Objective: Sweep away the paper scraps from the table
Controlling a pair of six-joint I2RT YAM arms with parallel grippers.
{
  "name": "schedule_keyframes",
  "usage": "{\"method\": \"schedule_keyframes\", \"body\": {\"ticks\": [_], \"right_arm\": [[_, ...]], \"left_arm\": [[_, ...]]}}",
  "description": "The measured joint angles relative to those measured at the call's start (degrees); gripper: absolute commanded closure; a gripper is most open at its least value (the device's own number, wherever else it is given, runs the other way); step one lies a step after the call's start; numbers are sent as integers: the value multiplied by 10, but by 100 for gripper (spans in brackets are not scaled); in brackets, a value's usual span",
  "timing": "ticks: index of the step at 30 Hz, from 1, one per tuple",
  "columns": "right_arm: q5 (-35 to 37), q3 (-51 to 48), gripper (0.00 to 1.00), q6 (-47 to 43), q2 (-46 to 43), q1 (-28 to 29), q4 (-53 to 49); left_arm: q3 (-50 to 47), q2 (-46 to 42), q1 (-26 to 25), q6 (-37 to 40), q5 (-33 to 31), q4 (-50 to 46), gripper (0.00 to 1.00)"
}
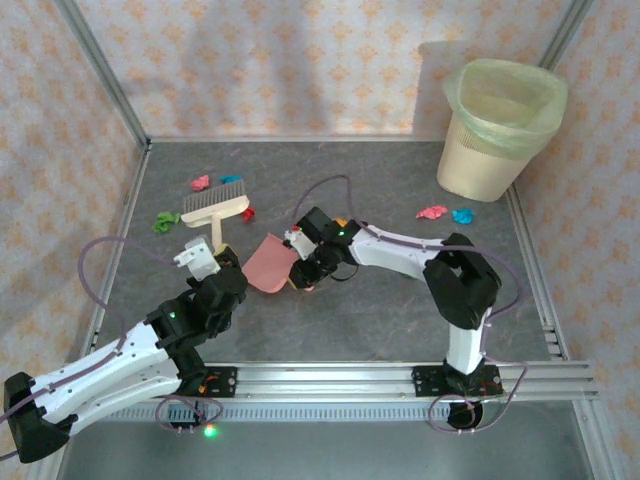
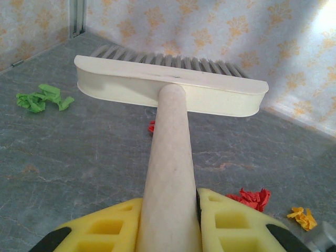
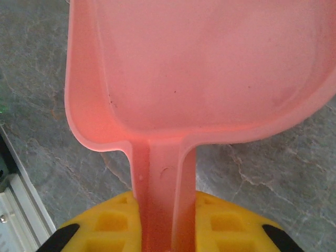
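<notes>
Yellow pads of the left end effector (image 2: 168, 223) clamp the brush (image 2: 170, 97) by its handle. The right end effector (image 3: 167, 226) likewise grips the handle of the pink dustpan (image 3: 210, 68), which holds no scraps. Paper scraps (image 1: 161, 221) lie loose on the counter (image 1: 380, 320): green left of the brush head, red just beside it, pink and blue far right near the bin (image 1: 497, 130). Judged step: sweeping barely begun. Next move calls for the right end effector to open and grip the pan's handle anew while the brush stays still.
</notes>
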Motion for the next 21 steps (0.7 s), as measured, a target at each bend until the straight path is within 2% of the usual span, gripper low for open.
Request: {"method": "schedule_keyframes", "body": {"ticks": [5, 10, 13, 17, 21], "right_arm": [[0, 10, 66, -10, 21, 0, -12], [13, 10, 45, -8, 22, 0, -13], [39, 5, 37, 2, 21, 0, -6], [85, -54, 34, 19, -15, 4, 43], [167, -176, 33, 29, -118, 36, 125]], "left_arm": [[0, 0, 0, 0, -1, 0, 100], [0, 0, 1, -5, -1, 0, 100], [0, 1, 1, -7, -1, 0, 100], [0, 3, 1, -9, -1, 0, 100], [0, 3, 1, -9, -1, 0, 100]]}}
